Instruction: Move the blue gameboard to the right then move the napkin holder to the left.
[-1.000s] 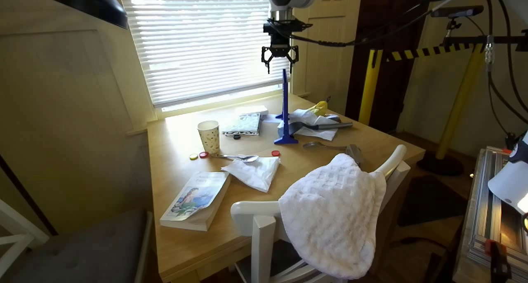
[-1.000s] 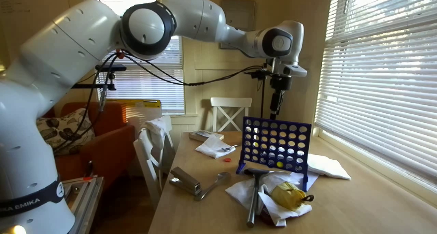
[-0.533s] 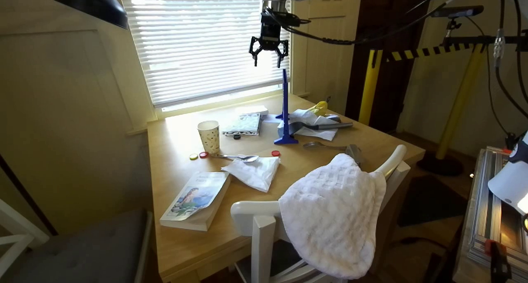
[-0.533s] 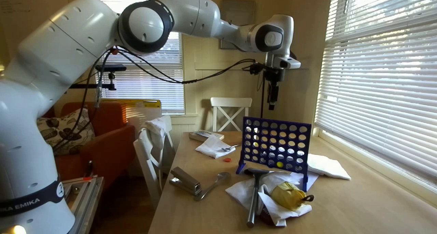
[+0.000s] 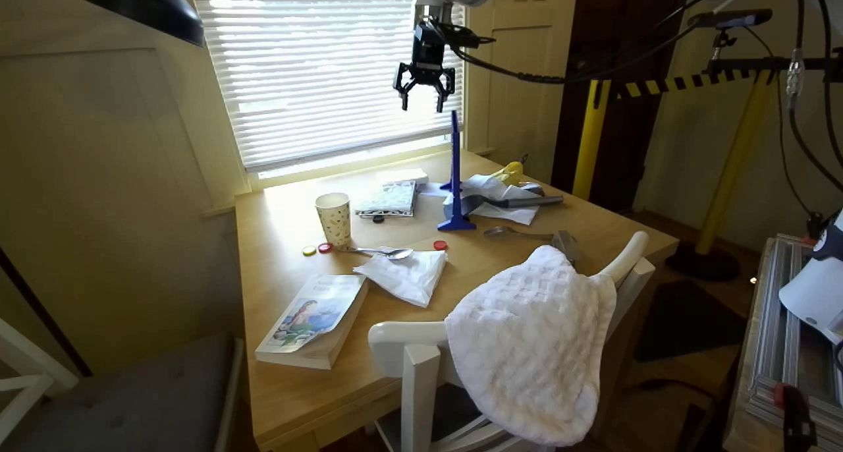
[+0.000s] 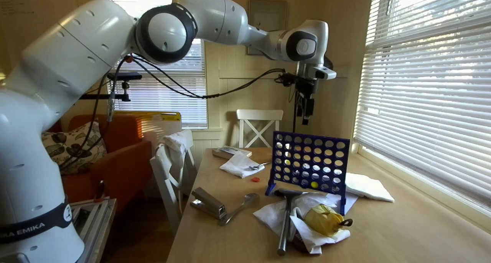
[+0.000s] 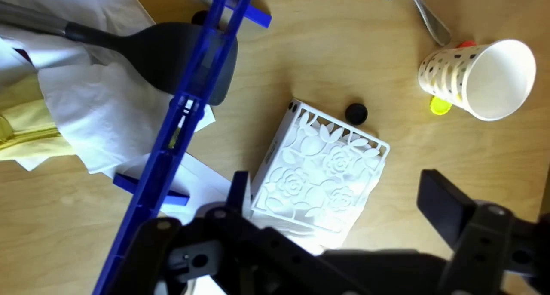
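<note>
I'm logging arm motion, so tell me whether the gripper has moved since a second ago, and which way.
Yes: in an exterior view, the gripper has shifted toward the picture's left against the window blinds.

Gameboard (image 6: 311, 162) is dark blue with a round-hole grid, napkin holder (image 7: 320, 174) white in a rose-and-leaf pattern, gripper (image 5: 422, 107) black, spatula head (image 7: 165, 50) dark grey, cup (image 7: 449, 73) off-white with dark and possibly gold flecks.

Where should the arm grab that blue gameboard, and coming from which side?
I'd pinch the middle of its top edge from straight above: the gameboard stands upright on its feet, and seen end-on it looks slimmer than the gap of the open gripper.
</note>
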You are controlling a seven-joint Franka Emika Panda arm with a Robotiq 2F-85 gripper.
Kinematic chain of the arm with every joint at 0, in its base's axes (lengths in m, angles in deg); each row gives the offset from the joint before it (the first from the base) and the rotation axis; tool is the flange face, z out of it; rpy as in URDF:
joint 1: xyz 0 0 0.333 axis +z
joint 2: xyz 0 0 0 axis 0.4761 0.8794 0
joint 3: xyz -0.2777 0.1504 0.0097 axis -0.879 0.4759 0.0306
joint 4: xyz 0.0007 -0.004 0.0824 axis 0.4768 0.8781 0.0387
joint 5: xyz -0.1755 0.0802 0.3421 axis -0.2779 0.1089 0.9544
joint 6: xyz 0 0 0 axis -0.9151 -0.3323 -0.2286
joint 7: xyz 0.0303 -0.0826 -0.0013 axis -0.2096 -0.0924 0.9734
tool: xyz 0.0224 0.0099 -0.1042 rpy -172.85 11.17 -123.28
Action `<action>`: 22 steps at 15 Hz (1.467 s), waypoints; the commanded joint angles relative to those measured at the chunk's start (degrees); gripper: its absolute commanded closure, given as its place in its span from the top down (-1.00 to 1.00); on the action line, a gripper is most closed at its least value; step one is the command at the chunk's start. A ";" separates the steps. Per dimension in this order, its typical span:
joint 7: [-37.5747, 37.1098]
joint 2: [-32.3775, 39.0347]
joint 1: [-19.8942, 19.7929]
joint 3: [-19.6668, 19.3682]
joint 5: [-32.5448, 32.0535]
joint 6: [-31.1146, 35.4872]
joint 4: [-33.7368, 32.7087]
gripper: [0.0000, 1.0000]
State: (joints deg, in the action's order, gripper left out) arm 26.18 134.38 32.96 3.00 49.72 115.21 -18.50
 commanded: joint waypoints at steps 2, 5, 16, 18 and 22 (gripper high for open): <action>10.30 9.93 2.34 1.05 -1.92 -6.04 -12.93 1.00; 15.72 14.55 4.41 0.95 -2.97 -13.86 -19.47 1.00; 27.21 16.28 10.98 -2.94 -10.88 -20.55 -19.55 1.00; 27.44 17.47 13.59 -4.63 -14.30 -20.05 -20.10 1.00; 27.11 19.71 19.50 -8.07 -20.97 -20.56 -21.00 1.00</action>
State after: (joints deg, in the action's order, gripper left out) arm 52.81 152.18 48.65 -2.17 33.72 95.41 -38.14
